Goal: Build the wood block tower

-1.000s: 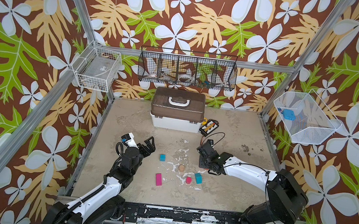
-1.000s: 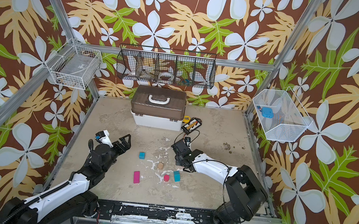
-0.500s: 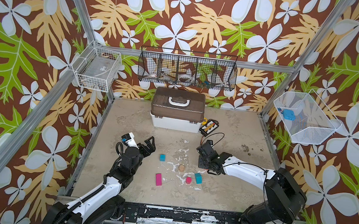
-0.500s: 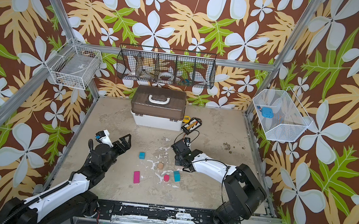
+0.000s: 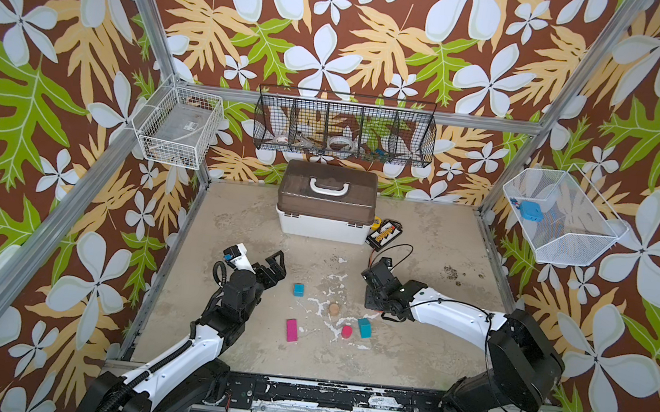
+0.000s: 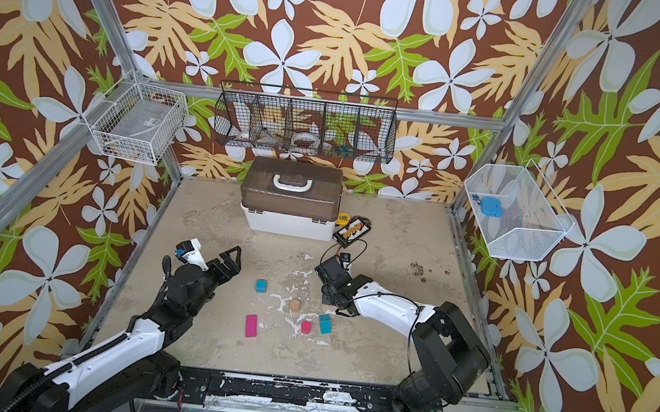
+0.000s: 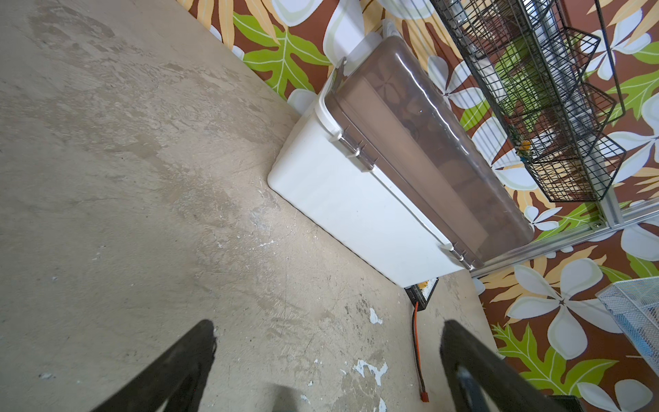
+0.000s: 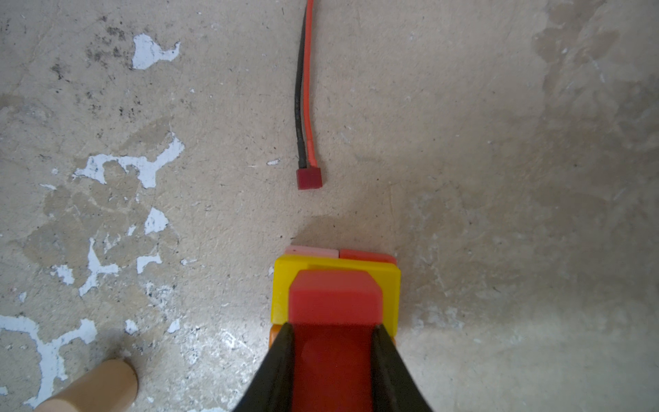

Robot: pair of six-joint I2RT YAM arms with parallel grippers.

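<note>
The tower is judged to be about half built. In the right wrist view a red block is seen on top of a yellow block. Under the yellow block, a pink block and a red-orange block lie side by side. An orange edge shows lower down, but the layers below cannot be counted. The red block is pinched between the fingers of the right gripper, so it is judged to be set in place but not yet released. The stack stands on the table to the right of the middle, near the red plug of a wire. In both top views it is hidden under the right gripper. The left gripper is held with its fingers spread wide and nothing between them, and it is turned toward the white box with the brown lid. Five blocks lie loose on the table and are left to be stacked: a teal cube, a tan cylinder, a magenta bar, a short red cylinder and a teal block.
</note>
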